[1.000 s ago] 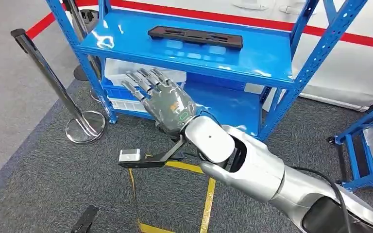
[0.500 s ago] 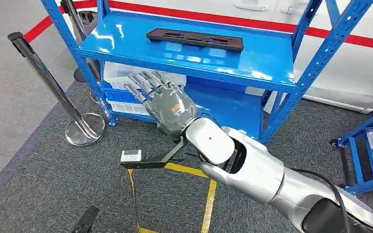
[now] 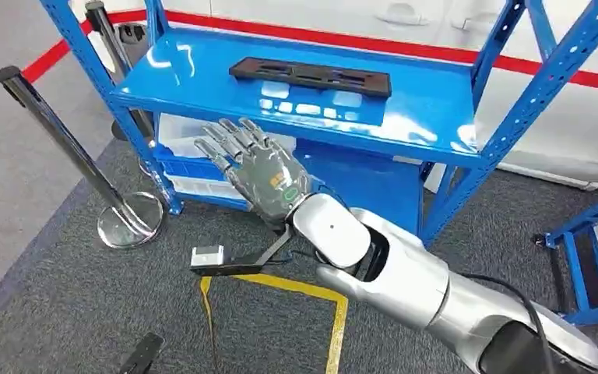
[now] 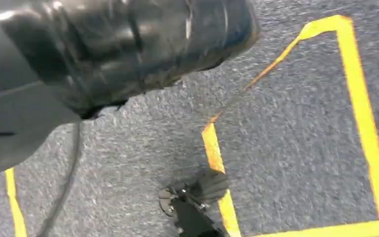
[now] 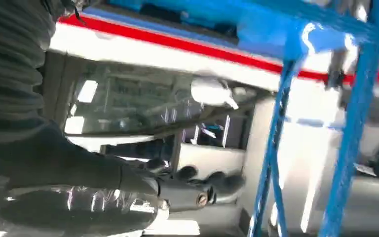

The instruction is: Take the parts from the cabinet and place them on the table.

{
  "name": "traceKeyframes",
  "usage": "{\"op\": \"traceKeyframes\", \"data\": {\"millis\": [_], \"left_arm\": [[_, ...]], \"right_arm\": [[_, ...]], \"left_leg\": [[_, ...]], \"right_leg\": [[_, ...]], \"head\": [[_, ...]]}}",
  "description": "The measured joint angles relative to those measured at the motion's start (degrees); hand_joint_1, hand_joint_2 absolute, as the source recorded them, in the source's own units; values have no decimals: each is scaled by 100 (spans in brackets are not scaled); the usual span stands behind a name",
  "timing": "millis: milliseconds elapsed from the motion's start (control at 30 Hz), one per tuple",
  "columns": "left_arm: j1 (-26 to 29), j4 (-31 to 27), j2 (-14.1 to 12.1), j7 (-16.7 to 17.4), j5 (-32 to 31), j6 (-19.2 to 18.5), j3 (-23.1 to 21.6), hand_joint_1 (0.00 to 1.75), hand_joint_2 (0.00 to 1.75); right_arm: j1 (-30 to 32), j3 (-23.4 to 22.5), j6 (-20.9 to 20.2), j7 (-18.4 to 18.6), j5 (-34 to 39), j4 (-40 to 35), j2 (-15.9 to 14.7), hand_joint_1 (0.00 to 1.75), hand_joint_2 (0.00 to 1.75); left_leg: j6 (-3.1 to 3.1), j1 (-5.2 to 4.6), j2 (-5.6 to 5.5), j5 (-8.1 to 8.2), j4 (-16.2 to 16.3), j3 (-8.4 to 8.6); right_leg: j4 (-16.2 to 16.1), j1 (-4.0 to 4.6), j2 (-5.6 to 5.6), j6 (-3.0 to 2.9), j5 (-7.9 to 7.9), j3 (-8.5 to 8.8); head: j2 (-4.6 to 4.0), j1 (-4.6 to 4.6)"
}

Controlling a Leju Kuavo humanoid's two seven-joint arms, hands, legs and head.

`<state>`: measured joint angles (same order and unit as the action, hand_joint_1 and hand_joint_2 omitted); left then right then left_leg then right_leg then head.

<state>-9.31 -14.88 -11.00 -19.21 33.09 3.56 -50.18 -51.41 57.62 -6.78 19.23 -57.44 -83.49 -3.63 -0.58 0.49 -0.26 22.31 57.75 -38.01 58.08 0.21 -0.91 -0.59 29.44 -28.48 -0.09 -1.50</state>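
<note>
On the top shelf [image 3: 436,117] of the blue rack [image 3: 514,109] you see the black part [image 3: 310,75] lying flat, untouched. Your right hand [image 3: 261,173] hovers in front of the shelf's front edge, apart from the part, its fingers [image 3: 226,140] spread and holding nothing. Your left hand's state cannot be told. A stanchion [image 3: 70,148] stands left of the rack.

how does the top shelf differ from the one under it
The top shelf carries a long black part lying flat; the lower shelf holds pale bins at its left end. The right hand is raised in front of the rack. Both are glossy blue.
</note>
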Motion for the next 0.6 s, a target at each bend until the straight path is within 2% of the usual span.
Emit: {"op": "traceKeyframes", "data": {"millis": [33, 100, 133, 200, 233, 267, 300, 333, 367, 400, 433, 467, 500, 533, 567, 600], "left_arm": [[3, 0, 0, 0, 0, 0, 0, 0, 0], [2, 0, 0, -2, -2, 2, 0, 0, 0], [-6, 0, 0, -2, -2, 2, 0, 0, 0], [3, 0, 0, -2, -2, 2, 0, 0, 0], [11, 0, 0, -2, -2, 2, 0, 0, 0], [17, 0, 0, -2, -2, 2, 0, 0, 0], [17, 0, 2, -2, -2, -2, 0, 0, 0], [12, 0, 11, -2, -2, -2, 0, 0, 0], [10, 0, 13, -2, -2, -2, 0, 0, 0], [8, 0, 18, -2, -2, -4, 0, 0, 0], [3, 0, 18, 2, -4, -4, 0, 0, 0], [-1, 0, 18, 7, -6, -4, 0, 0, 0], [-7, 0, 18, 2, -9, -4, 0, 0, 0], [-12, 0, 13, 2, -11, -4, 0, 0, 0], [-19, 0, 9, 4, -13, -4, 0, 0, 0], [-27, 0, 15, 0, -20, -4, 0, 0, 0]], "right_arm": [[-8, 0, 4, 0, 0, -4, 0, 0, 175], [-13, 0, 7, 0, -2, -2, 0, 0, 175], [-10, 0, 7, 0, -2, 0, 0, 0, 175], [30, 0, 7, 2, -2, 15, -2, 0, 175], [44, 0, 7, 0, -2, 28, -2, 0, 175], [53, 0, 4, -4, -2, 37, -2, 0, 175], [54, 2, 4, -7, -2, 46, -2, 0, 175], [53, 2, 2, -7, -2, 52, -2, 0, 175], [54, 2, 2, -9, -2, 61, -2, 0, 175], [55, 9, -2, -13, -2, 85, -2, 0, 175], [56, 18, -7, -13, 0, 105, -2, 0, 175], [67, 22, -9, -15, 0, 107, 2, 0, 175], [64, 22, -22, -13, 0, 127, -4, 0, 175], [51, 22, -35, -11, 15, 136, -2, 0, 175], [47, 22, -39, -11, 20, 138, 18, 0, 175], [43, 22, -46, -9, 26, 151, 26, 0, 175]], "left_leg": [[-37, 17, -7, 24, -12, 69], [-109, 33, -10, 105, -64, 213], [-143, 33, -10, 151, -64, 263], [-141, 33, -11, 257, -64, 373], [-139, 34, -14, 311, -64, 438], [-134, 35, -19, 371, -64, 524], [-128, 35, -23, 442, -64, 625], [-116, 36, -26, 506, -64, 717], [-92, 35, -27, 578, -65, 801], [-56, 14, -33, 639, -39, 855], [-7, 10, -56, 692, -34, 838], [41, 6, -46, 730, -33, 852], [77, 15, -43, 739, -30, 910], [86, 18, -40, 729, -10, 900], [100, 28, -17, 752, 100, 845], [126, 28, -8, 742, 385, 720]], "right_leg": [[46, 21, 1, 16, 2, 9], [595, -7, 30, 68, -2, -280], [1021, -21, 30, 99, 106, -561], [1679, -41, 32, 140, 454, -1108], [1775, -46, 34, 145, 542, -1282], [1662, -51, 39, 144, 473, -1351], [1340, -54, 40, 134, 226, -1310], [924, -53, 41, 114, -125, -1215], [455, -51, 42, 88, -595, -1113], [103, -27, 47, 50, -924, -1128], [123, -4, 47, 4, -736, -1109], [127, -5, 45, -32, -863, -1067], [114, 3, 33, -80, -816, -1061], [100, 2, 33, -114, -791, -1025], [68, -30, 28, -143, -773, -949], [63, -31, 31, -191, -726, -896]], "head": [[0, 2], [0, 17], [0, 11], [0, 15], [0, 15], [0, 15], [0, 13], [-2, 15], [0, 17], [0, 22], [0, 19], [0, 9], [0, 19], [0, 26], [0, 8], [0, 11]]}}
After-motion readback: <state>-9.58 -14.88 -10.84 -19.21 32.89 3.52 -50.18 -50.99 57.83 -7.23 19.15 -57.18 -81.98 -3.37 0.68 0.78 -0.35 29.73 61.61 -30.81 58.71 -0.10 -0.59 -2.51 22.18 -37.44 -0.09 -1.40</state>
